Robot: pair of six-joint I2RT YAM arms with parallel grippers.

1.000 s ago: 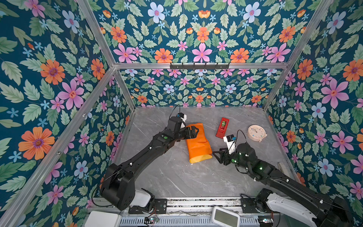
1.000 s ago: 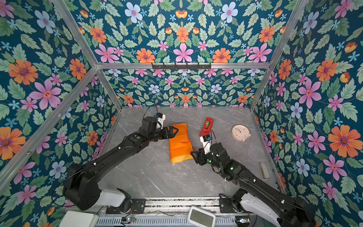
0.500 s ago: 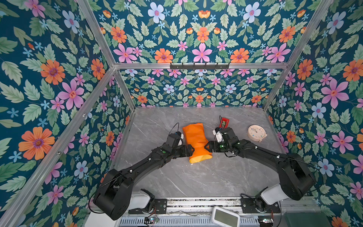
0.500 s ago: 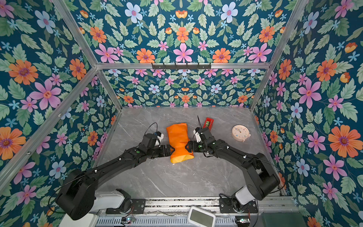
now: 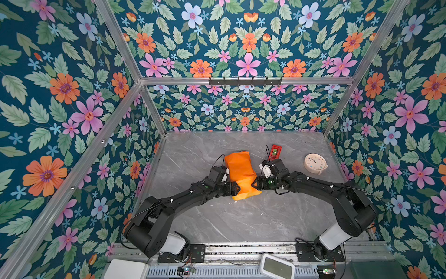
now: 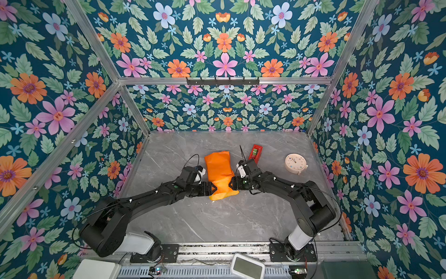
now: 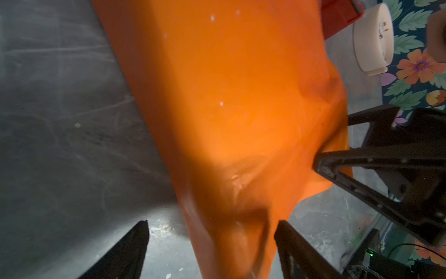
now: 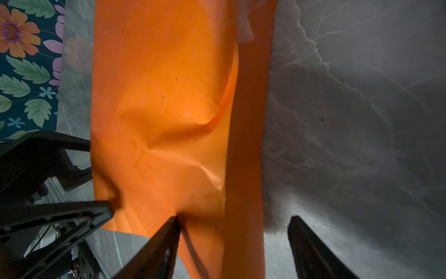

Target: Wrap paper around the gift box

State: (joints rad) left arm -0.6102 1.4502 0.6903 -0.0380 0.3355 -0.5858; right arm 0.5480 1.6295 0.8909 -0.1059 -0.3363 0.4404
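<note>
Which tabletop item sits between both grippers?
The orange paper, flanked by left gripper and right gripper; the red spirit level and clock lie apart.

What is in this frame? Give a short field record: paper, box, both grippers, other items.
paper: orange face out, crumpled into a long bundle on the grey table
gift box: not visible; no blue shows anywhere
left gripper: open, jaws either side of the bundle's near end
right gripper: open, one jaw pressed into the paper from the opposite side
spirit level: red, lying beyond the right arm, apart from the paper
clock: cream, round, far right, untouched
</note>
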